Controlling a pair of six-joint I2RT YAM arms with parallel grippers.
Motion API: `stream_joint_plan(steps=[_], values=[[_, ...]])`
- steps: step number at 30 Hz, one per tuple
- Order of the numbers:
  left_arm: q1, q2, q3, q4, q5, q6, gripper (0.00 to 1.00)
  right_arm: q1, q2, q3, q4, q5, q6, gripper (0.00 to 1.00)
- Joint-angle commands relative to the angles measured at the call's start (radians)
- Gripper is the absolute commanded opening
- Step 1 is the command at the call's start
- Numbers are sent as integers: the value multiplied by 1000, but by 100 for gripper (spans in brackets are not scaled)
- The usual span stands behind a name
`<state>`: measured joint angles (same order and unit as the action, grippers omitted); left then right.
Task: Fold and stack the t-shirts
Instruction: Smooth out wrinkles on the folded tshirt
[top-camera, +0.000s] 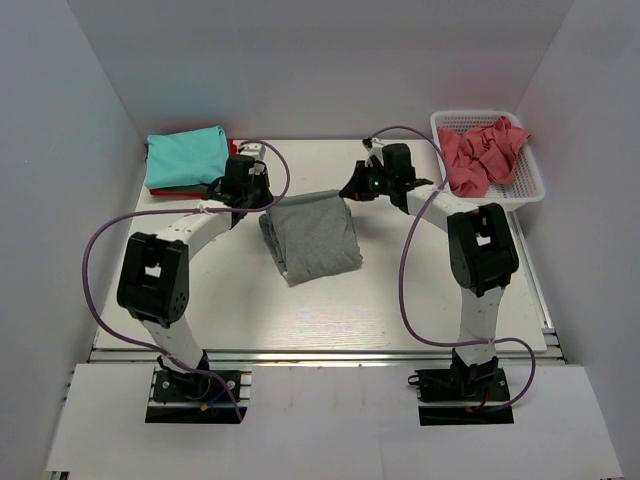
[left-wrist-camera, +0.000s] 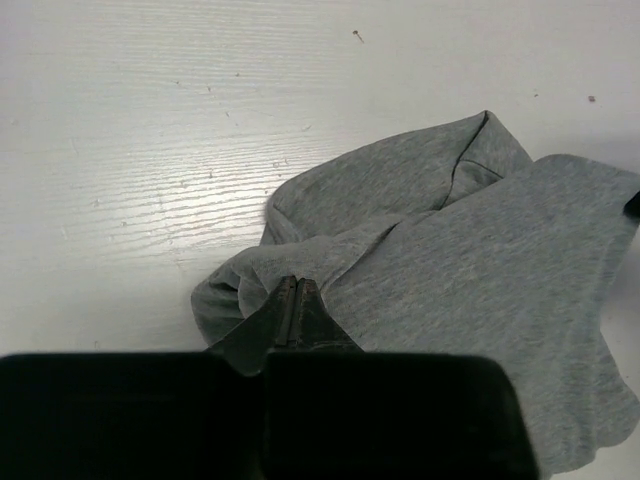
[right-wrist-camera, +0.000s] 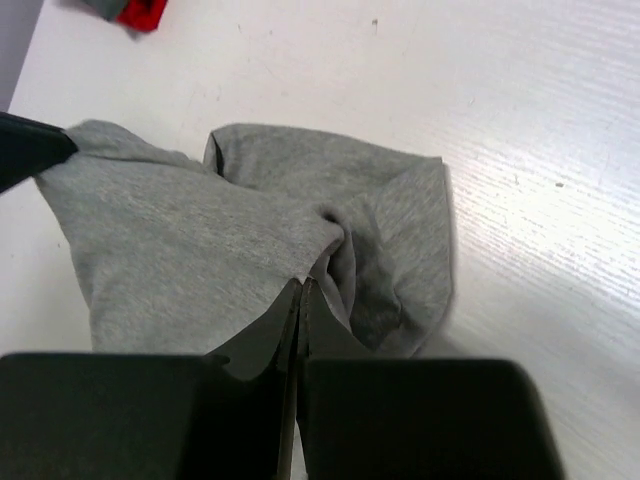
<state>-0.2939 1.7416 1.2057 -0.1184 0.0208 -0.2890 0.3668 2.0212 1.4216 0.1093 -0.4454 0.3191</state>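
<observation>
White table (top-camera: 420, 300), basket (top-camera: 530, 178) at right: left fingers (left-wrist-camera: 297, 302), right fingers (right-wrist-camera: 300, 305) pinch grey t-shirt (top-camera: 315, 238).

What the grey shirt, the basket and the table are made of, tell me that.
The grey shirt: soft knit cloth, likely cotton jersey, matte and heathered; it creases and drapes. The basket: white plastic by the look, with stiff mesh walls. The table: white board with a wood-grain texture, slightly scuffed; painted wood or laminate, unclear which.
</observation>
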Motion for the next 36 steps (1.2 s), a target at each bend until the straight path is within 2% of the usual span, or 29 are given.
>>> stream_joint_plan(steps=[1, 7, 9, 10, 13, 16, 20, 21, 22, 23, 24, 25, 26, 30, 31, 32, 36], values=[[19, 30, 31, 17, -19, -1, 0, -5, -6, 20, 115, 31, 26, 0], [50, 128, 51, 52, -21, -13, 0, 0, 178, 145, 147, 37, 20, 0], [62, 186, 84, 62, -21, -13, 0, 0, 215, 132, 234, 79, 26, 0], [73, 209, 104, 62, -9, -13, 0, 3, 249, 138, 231, 150, 26, 0], [82, 268, 161, 59, 63, -13, 0, 0, 342, 299, 112, 169, -17, 0], [91, 277, 161, 78, 91, 0, 0, 0, 363, 329, 89, 160, -51, 0], [91, 277, 213, 45, 91, 1, 1, 3, 291, 313, 82, 157, -84, 18], [91, 266, 227, 27, 82, 1, 8, 3, 280, 321, 79, 155, -97, 25], [91, 266, 250, 4, 82, 1, 35, 3, 240, 326, 57, 154, -100, 30], [91, 251, 250, 3, 82, 1, 57, 4, 225, 323, 55, 139, -113, 37], [91, 222, 250, -9, 82, 1, 75, 3, 211, 316, 49, 137, -115, 50], [91, 204, 250, -9, 82, 1, 100, 3, 165, 303, 41, 132, -115, 57], [91, 185, 250, -21, 82, 1, 100, 4, 148, 284, 43, 129, -115, 61], [91, 96, 187, -68, 22, -19, 100, 6, 39, 192, 47, 167, -71, 68], [91, 84, 175, -82, 22, -30, 100, -2, 22, 128, 61, 175, -49, 86], [91, 64, 161, -105, 22, -30, 100, 1, -8, 106, 79, 189, -37, 90], [72, 13, 28, -67, 194, -106, 100, 3, -130, -36, 105, 292, 17, 90]])
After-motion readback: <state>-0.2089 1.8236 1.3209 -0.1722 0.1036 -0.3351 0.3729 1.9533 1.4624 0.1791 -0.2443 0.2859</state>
